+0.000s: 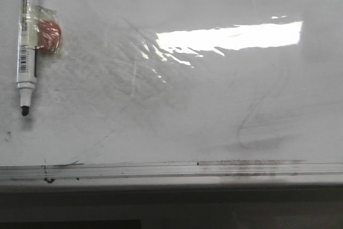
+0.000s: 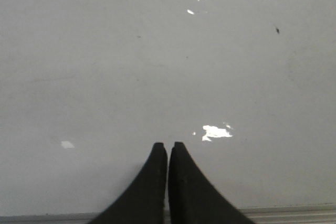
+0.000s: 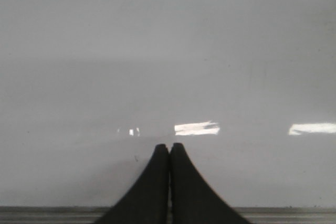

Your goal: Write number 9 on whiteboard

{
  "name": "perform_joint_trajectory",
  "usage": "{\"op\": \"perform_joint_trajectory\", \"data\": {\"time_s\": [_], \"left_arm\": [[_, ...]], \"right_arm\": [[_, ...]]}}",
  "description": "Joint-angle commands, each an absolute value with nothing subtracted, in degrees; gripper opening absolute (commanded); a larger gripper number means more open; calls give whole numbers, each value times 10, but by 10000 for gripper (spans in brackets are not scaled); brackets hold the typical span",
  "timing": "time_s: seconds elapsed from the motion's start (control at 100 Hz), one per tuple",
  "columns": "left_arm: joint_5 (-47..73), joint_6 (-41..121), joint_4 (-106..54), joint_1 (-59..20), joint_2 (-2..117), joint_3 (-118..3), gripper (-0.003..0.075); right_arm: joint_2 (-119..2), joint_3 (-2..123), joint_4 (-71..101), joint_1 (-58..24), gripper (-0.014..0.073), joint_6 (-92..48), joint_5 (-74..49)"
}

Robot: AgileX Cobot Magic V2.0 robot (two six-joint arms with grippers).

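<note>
1. Front view showed the whiteboard [image 1: 214,89] lying flat as the desk surface, smeared grey, with no number 9 drawn on it; I judged the writing not yet begun.
2. An uncapped marker [image 1: 25,46] lay at the board's far left, well apart from both hands, with a small red object in a clear wrapper [image 1: 48,36] touching its side.
3. Its long axis ran away from the robot, with the dark tip toward the bottom rail [image 1: 171,171].
4. Left hand [image 2: 168,148] and right hand [image 3: 169,148] were each closed, fingertips together, holding nothing.
5. Next, I judged, a hand must open and take the marker.
</note>
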State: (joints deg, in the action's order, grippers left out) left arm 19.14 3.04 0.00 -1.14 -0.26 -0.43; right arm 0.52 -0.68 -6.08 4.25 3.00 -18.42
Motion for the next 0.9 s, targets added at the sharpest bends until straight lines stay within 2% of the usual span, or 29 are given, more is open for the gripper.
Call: {"op": "perform_joint_trajectory", "data": {"time_s": [0.0, 0.7, 0.89], "left_arm": [[166, 32, -5, -10, -18, 19, -20], [166, 32, -5, -10, -18, 19, -20], [131, 32, -5, -10, -18, 19, -20]], "right_arm": [[18, -14, -63, 45, -64, 24, -173], [18, -14, -63, 45, -64, 24, -173], [18, -14, -65, 45, -64, 24, -173]]}}
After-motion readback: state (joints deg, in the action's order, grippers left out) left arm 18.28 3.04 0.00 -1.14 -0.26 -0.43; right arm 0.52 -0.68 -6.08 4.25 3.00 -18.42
